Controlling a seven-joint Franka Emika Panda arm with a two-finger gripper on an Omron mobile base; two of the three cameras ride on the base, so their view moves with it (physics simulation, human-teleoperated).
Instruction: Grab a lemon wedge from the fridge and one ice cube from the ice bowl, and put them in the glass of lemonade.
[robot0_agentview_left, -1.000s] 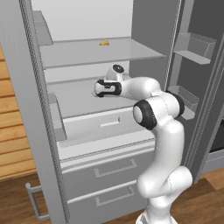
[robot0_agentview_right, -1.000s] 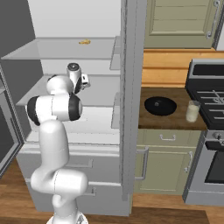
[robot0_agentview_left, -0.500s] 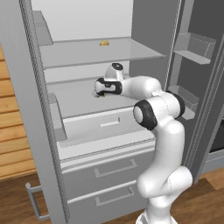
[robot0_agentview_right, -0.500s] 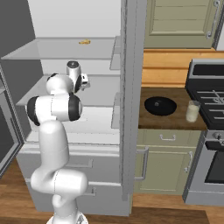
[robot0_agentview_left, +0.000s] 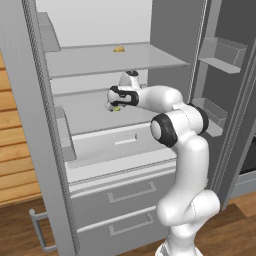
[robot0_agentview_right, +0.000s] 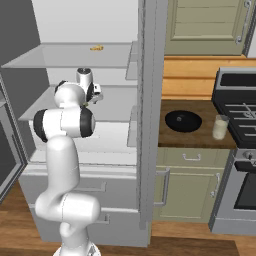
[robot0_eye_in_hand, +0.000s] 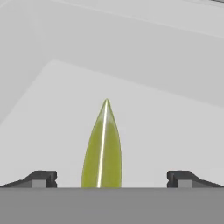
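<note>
Reaching deep into the open fridge (robot0_agentview_left: 100, 60), the gripper (robot0_eye_in_hand: 107, 178) hangs with fingers wide apart either side of the lemon wedge (robot0_eye_in_hand: 102, 146) lying on the middle shelf, lined up, I'd say, to close on it

— Arm: pose?
— Rises from the base, elbow bent, forearm stretched forward at mid height.
— Gripper (robot0_eye_in_hand: 107, 179): state?
— Fingertips (robot0_eye_in_hand: 43, 178) spread wide apart, pointing down at the shelf.
</note>
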